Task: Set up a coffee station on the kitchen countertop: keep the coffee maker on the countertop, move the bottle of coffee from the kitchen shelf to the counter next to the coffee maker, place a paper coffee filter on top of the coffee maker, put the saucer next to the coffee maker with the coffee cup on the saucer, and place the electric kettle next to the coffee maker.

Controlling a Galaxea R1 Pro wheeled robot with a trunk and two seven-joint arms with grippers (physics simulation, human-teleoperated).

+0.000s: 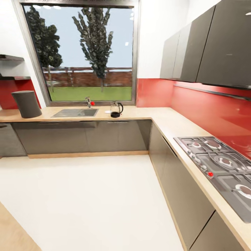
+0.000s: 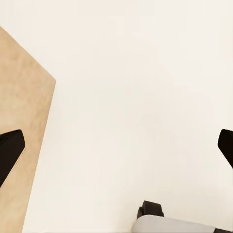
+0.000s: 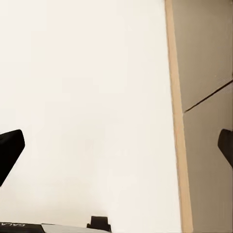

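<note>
Ahead, my head view takes in the surface point(image 1: 146, 113) under the window, the electric kettle point(image 1: 116, 109) just beside the sink point(image 1: 75, 112) near its back edge. Both wrist views face pale floor point(image 2: 136, 97); my left fingers point(image 2: 8, 150) and right fingers point(image 3: 9, 148) are spread wide, empty, well apart from the kettle.

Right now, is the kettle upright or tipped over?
Upright. The electric kettle stands on its base on the kitchen countertop, just right of the sink, with its handle vertical.
</note>
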